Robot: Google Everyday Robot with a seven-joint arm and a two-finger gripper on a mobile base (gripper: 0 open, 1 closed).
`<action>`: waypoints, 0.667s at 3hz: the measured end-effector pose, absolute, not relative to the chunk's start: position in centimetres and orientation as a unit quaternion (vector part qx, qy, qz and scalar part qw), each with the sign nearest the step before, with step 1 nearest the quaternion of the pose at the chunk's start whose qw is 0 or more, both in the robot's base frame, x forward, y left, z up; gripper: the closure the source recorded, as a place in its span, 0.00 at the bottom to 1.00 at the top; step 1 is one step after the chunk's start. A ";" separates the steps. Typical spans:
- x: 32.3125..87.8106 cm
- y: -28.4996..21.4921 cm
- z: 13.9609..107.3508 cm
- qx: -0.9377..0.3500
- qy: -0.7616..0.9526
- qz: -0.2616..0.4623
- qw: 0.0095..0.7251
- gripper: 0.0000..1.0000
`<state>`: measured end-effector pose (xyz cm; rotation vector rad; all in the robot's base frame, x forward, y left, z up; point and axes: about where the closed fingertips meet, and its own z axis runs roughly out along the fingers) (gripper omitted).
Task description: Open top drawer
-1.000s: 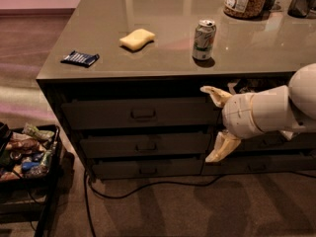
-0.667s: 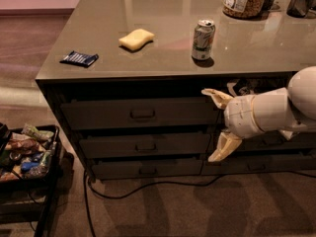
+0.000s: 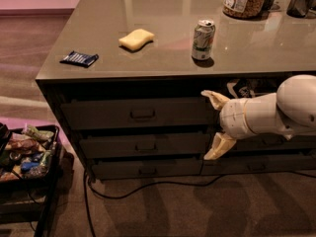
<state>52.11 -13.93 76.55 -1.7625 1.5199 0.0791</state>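
Claw (image 3: 211, 125) spread wide, empty. Top drawer (image 3: 98, 114) just left of it: we judge stiff, heavy metal; take loop handle (image 3: 142, 114) further left.

My one camera looks down, fairly near, onto the counter (image 3: 163, 48) and its drawer fronts (image 3: 143, 127). My gripper (image 3: 217, 123) sits at the right, fingers spread, before those fronts.
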 end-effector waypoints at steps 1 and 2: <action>52.6 -13.4 76.5 -0.695 0.582 0.011 0.422 0.00; 54.3 -12.7 76.2 -0.685 0.557 -0.025 0.468 0.00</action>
